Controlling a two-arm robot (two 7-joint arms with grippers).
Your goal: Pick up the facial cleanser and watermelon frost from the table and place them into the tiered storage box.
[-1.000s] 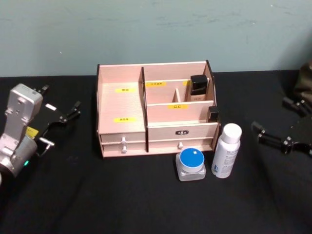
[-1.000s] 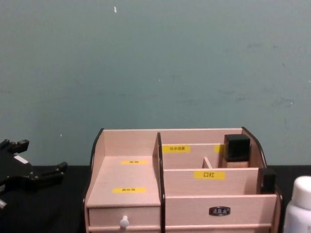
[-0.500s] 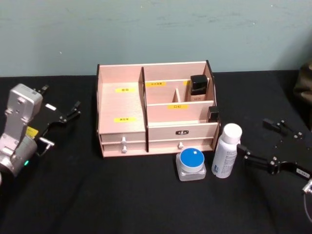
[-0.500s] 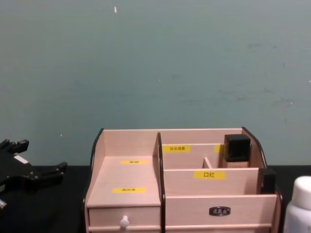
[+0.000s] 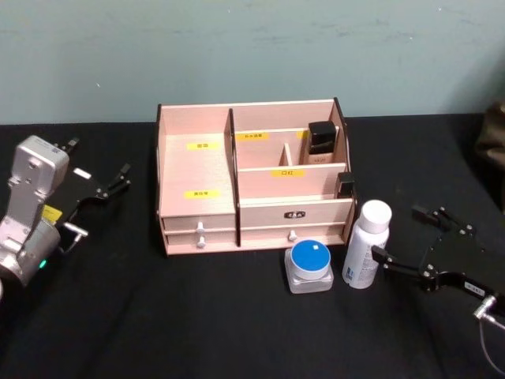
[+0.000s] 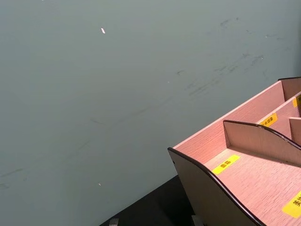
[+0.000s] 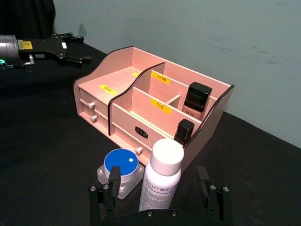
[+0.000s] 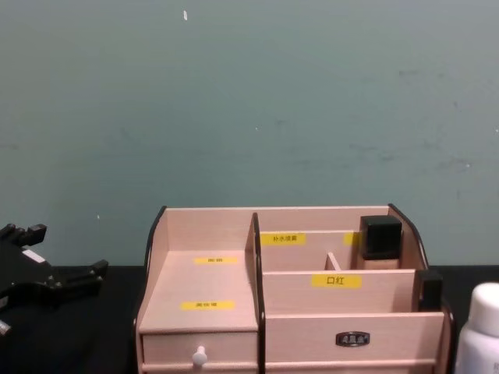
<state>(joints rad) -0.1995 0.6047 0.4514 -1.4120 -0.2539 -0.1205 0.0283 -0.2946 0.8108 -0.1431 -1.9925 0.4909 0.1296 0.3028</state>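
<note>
Right gripper (image 5: 397,233) jaws spread wide, gripping nothing. You're closing on facial cleanser (image 5: 365,245) from its 3 o'clock. A second ago gripper was sitting well apart; now near finger is coming just beside bottle, and bottle is lining up between fingers in right wrist view. Cleanser standing upright on table (image 5: 197,316), at 5 o'clock of tiered storage box (image 5: 197,170), untouched. Watermelon frost (image 5: 309,266) sitting at cleanser's 9 o'clock. Grasp looking imminent. Left gripper (image 5: 99,204) idling, jaws spread, at box's 9 o'clock.

black table (image 5: 197,332) | storage box (image 5: 268,213) | white bottle (image 5: 364,246) | blue-lidded jar (image 5: 309,267)
</note>
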